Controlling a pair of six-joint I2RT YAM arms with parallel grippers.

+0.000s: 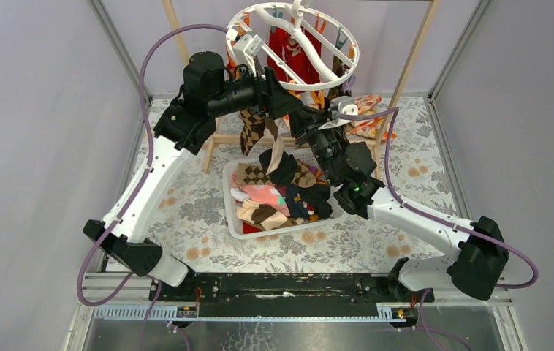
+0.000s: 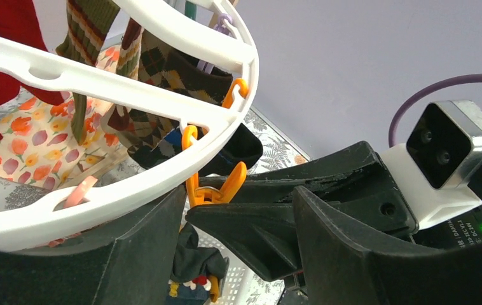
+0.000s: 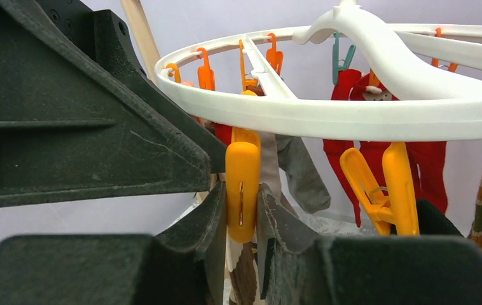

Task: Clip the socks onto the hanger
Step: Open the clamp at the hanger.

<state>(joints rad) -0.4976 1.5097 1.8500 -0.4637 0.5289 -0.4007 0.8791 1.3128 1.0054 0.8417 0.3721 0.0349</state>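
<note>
The white ring hanger (image 1: pixel 332 69) hangs at the back with red socks (image 1: pixel 294 55) and an argyle sock (image 1: pixel 252 130) clipped on. My right gripper (image 1: pixel 310 121) is shut on an orange clip (image 3: pixel 243 184) under the ring (image 3: pixel 327 114), its fingers (image 3: pixel 210 222) squeezing both sides. A tan and black sock (image 1: pixel 281 164) dangles under that clip (image 3: pixel 241 279); I cannot tell if the clip bites it. My left gripper (image 1: pixel 278 99) is open beside it, its fingers (image 2: pixel 130 254) wide apart around the right finger and the clip (image 2: pixel 216 187). More socks (image 1: pixel 274 197) fill the basket.
The white basket (image 1: pixel 232 216) stands on the floral table mat below both grippers. The wooden rack frame (image 1: pixel 413 58) holds the hanger. An orange-and-white floral cloth (image 1: pixel 367 110) lies behind at the right. A second orange clip (image 3: pixel 385 184) hangs just right of the held one.
</note>
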